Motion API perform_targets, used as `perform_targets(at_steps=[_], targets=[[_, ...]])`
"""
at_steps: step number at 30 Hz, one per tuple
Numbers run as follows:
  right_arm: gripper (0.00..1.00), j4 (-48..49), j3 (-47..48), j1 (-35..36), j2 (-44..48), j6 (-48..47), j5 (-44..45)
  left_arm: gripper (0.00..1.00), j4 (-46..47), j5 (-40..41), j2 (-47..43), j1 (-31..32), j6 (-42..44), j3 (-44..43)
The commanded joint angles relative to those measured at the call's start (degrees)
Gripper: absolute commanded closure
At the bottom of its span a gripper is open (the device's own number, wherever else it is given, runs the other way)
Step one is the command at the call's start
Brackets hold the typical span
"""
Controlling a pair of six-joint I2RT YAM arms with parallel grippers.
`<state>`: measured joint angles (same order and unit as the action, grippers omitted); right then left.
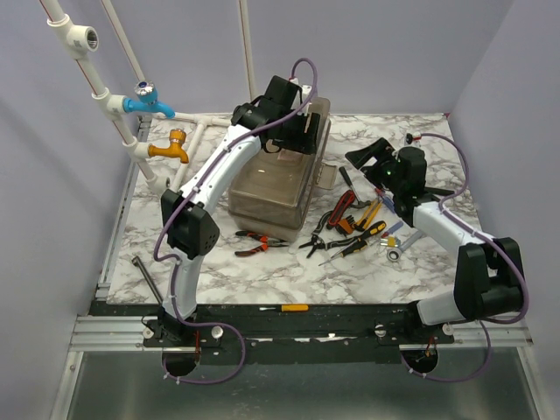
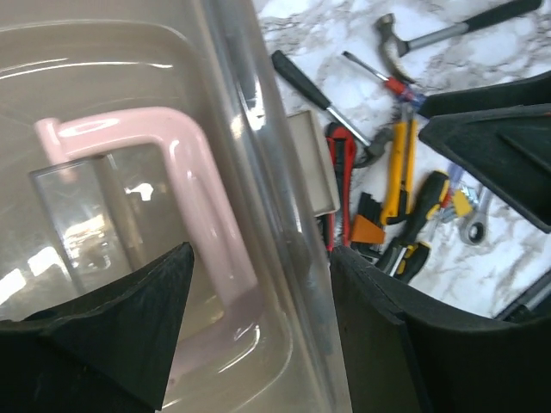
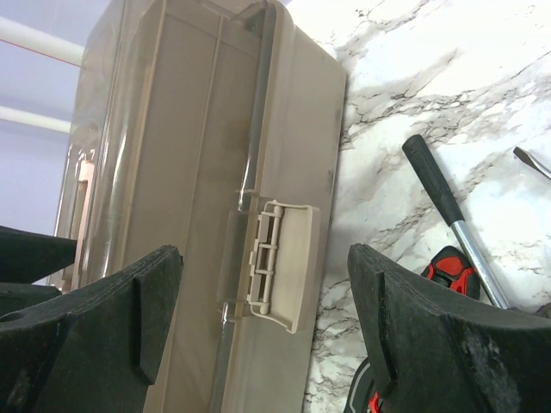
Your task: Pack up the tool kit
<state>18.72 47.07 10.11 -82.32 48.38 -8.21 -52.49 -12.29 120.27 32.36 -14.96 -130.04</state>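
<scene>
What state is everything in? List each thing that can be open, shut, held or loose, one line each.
Toolbox: lid down.
Latch: flipped outward, looks undone.
Pink handle: lying flat on the lid, not held.
Left gripper: open, over the lid, jaws either side of the handle.
Right gripper: open, empty, facing the latch.
Tools: loose on the table, outside the toolbox.

White arms [image 1: 214, 166], black joints [image 1: 191, 229], purple cables [image 1: 304, 60].
</scene>
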Motion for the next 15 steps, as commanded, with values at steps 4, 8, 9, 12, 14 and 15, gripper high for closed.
perform_targets(at_steps=[4, 8, 9, 12, 14, 15], targets=[[0.14, -2.1, 1.6, 0.0, 1.7, -0.9, 0.0, 0.39, 4.6, -24.8, 2.0, -2.9, -6.5, 4.3], [0.17, -2.2, 4.7, 0.0, -0.4, -1.4, -4.6, 0.52, 17.6, -36.2, -2.1, -5.8, -12.4, 14.5], [0.19, -2.4, 5.6, 0.0, -1.2, -1.4, -6.0, 0.55, 20.9, -38.0, -3.1, -6.6, -13.7, 16.3], [0.28, -3.4, 9.1, 0.1, -3.2, -0.9, -9.6, 0.6, 27.2, -40.5, -6.1, -8.3, -16.6, 20.5], [0.37, -4.7, 11.7, 0.5, -4.3, -0.9, -10.7, 0.61, 31.5, -42.7, -7.3, -9.2, -18.9, 22.1], [0.46, -5.7, 13.0, 0.9, -4.8, -1.2, -10.9, 0.61, 32.9, -43.6, -7.7, -9.5, -20.1, 22.6]])
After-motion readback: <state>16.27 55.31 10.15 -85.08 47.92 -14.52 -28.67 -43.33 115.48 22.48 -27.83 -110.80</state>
